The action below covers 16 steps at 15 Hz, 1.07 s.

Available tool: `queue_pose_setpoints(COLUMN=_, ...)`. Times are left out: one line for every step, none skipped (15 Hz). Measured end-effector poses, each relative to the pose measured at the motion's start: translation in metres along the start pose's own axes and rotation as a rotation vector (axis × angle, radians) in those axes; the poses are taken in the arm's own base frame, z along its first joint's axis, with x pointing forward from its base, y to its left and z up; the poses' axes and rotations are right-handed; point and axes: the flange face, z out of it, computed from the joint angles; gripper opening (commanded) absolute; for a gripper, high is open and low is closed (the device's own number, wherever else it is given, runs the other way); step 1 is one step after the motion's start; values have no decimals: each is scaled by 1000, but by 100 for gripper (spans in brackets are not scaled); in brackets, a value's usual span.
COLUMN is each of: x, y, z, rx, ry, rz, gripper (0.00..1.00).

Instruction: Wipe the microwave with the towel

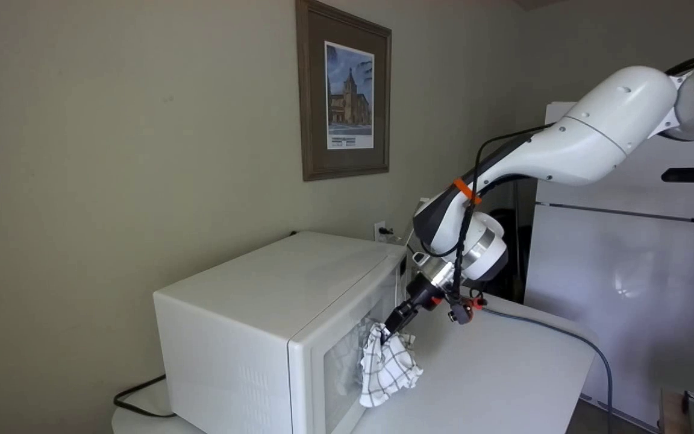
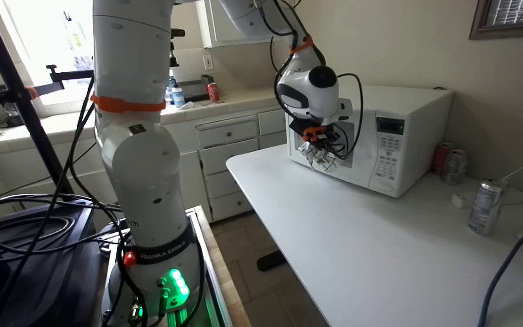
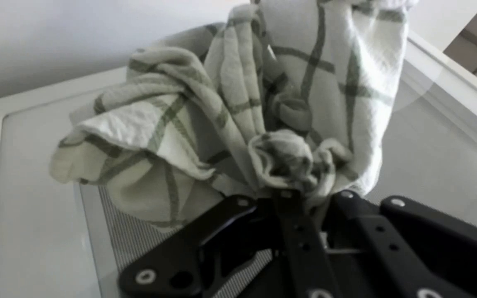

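Checked towel [image 1: 390, 369] in the tool [image 1: 387, 335] at the microwave [image 1: 268, 280]

The microwave sits right before the tool, its door [image 3: 35, 203] closed; what it holds I can't make out. The tool is clamped on a bunched fold of the towel, which droops below it, on the door glass [image 1: 338, 380] or just short of touching; from here I can't say which. Past the control panel [image 2: 387, 156], well away from the tool, stand a red can [image 2: 439, 157] and a silver can [image 2: 455, 168], another silver can [image 2: 485, 209] farther out, their insides hidden.

White counter [image 2: 357, 236] spreads beneath the tool. On the wall [image 1: 190, 150] above hangs a framed picture [image 1: 350, 96]; a white refrigerator [image 1: 621, 259] stands beyond, and in an exterior view drawers [image 2: 229, 155] show off past the tool.

The counter's long edge runs between the tool and the robot base [image 2: 157, 272]. The door fills one side of the tool; opposite lies open air, with a cable [image 1: 609, 383] draped over the edge.
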Motion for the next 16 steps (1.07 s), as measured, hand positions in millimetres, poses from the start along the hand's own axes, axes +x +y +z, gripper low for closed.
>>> queue_pose_setpoints(x=3, y=-5, z=-11, rx=1, ry=22, rz=-5, gripper=3)
queue_pose_setpoints(x=6, y=-9, z=-20, rx=2, ry=44, rz=-10, gripper=3)
queue_pose_setpoints(x=8, y=-13, z=-30, rx=2, ry=63, rz=-20, gripper=3)
queue_pose_setpoints(x=11, y=-18, z=-38, rx=3, ry=81, rz=-32, gripper=3)
queue_pose_setpoints(x=13, y=-22, z=-44, rx=3, ry=94, rz=-48, gripper=3)
queue_pose_setpoints(x=14, y=-26, z=-49, rx=3, ry=102, rz=-68, gripper=3)
queue_pose_setpoints(x=16, y=-30, z=-52, rx=3, ry=108, rz=-89, gripper=3)
queue_pose_setpoints(x=17, y=-34, z=-55, rx=4, ry=113, rz=-111, gripper=3)
queue_pose_setpoints(x=18, y=-37, z=-56, rx=6, ry=116, rz=-129, gripper=3)
queue_pose_setpoints(x=18, y=-39, z=-56, rx=8, ry=116, rz=-141, gripper=3)
queue_pose_setpoints(x=18, y=-40, z=-55, rx=9, ry=115, rz=-150, gripper=3)
queue_pose_setpoints(x=18, y=-42, z=-55, rx=11, ry=115, rz=-159, gripper=3)
queue_pose_setpoints(x=18, y=-43, z=-54, rx=13, ry=114, rz=-166, gripper=3)
queue_pose_setpoints(x=19, y=-45, z=-52, rx=15, ry=113, rz=-172, gripper=3)
queue_pose_setpoints(x=19, y=-47, z=-50, rx=19, ry=110, rz=-178, gripper=3)
queue_pose_setpoints(x=19, y=-50, z=-48, rx=24, ry=106, rz=-184, gripper=3)
